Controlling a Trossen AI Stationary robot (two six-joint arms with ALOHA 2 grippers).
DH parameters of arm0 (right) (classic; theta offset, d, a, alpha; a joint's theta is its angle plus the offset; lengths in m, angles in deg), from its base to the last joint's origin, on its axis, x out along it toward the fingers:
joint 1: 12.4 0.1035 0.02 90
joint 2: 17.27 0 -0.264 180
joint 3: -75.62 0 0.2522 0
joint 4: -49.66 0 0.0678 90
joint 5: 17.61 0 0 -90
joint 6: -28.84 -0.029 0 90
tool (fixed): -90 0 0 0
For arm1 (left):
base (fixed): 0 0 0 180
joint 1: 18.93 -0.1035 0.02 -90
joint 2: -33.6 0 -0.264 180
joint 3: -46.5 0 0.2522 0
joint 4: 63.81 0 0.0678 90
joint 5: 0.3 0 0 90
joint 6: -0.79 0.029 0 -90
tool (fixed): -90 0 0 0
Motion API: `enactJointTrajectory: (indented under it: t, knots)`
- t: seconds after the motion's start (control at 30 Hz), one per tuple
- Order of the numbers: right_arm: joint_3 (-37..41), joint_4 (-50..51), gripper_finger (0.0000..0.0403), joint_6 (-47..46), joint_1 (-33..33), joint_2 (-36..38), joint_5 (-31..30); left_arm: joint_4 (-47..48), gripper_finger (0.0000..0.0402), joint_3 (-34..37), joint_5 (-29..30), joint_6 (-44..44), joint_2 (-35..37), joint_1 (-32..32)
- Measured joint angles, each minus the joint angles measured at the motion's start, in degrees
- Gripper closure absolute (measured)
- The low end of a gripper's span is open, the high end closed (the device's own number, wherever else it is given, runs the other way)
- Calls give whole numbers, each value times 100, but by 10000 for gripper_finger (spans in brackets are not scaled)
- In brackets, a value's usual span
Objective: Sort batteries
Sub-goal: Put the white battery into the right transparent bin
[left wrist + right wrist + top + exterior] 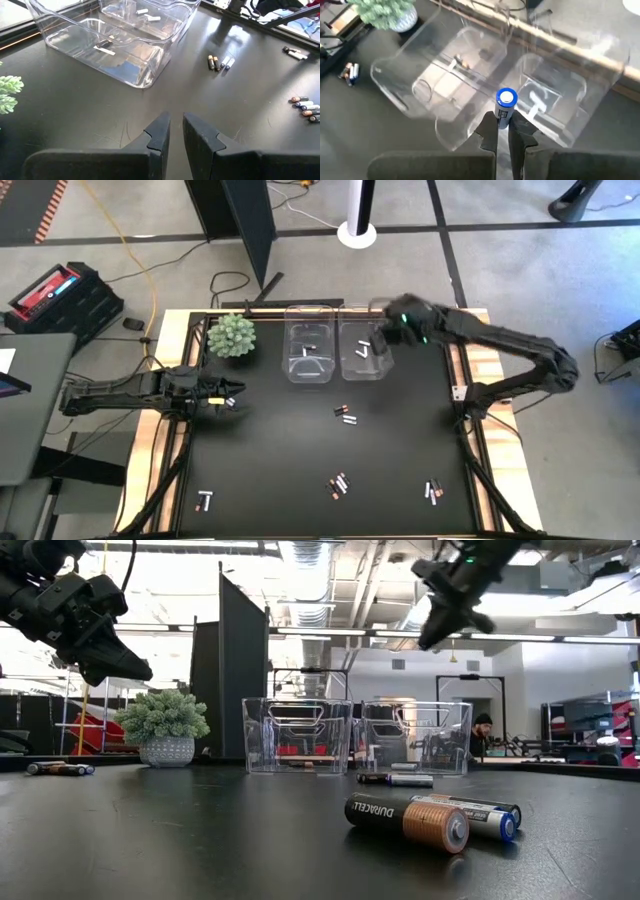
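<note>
Two clear bins stand side by side at the table's far edge, the left bin [308, 352] [447, 80] and the right bin [362, 350] [552, 102]; each holds a few cells. My right gripper [384, 346] [503, 125] [432, 638] hangs above the right bin, shut on a white-and-blue battery [505, 106]. My left gripper [234, 392] [176, 131] [128, 667] waits above the table's left side, holding nothing, its fingers a narrow gap apart. Loose batteries lie flat on the black table in small groups [345, 415] [338, 485] [432, 492] [205, 501]. My right gripper pinches the white-and-blue battery between its two fingers [487, 131] by the battery's rear part [503, 120]. The battery lies along the fingers, and its blue-ringed end [506, 97] sticks out past the tips. It is lifted clear, above the bins. The fingers slant downward.
A small potted plant [231, 335] [166, 730] stands left of the bins. A copper-ended cell and a blue-tipped cell [430, 818] lie close to the low camera. The table's wooden frame [170, 330] runs around the black mat. A person [482, 735] sits far behind the table.
</note>
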Motion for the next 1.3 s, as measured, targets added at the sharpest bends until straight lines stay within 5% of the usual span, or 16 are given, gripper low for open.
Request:
enactJointTrajectory:
  t: [0.27,0.53,0.93,1.3]
  knots:
    - [-1766,1229,372,1791,-1087,-1585,555,2,352,0,-2,-91,2,0]
    - [-2911,2706,372,3245,-1454,-3297,688,0,352,0,0,-220,2,0]
    - [-3243,3161,372,4859,-1145,-4808,586,5,352,0,0,-220,2,0]
    - [-3238,2972,370,4935,-1150,-5322,531,5,352,0,0,-219,2,0]
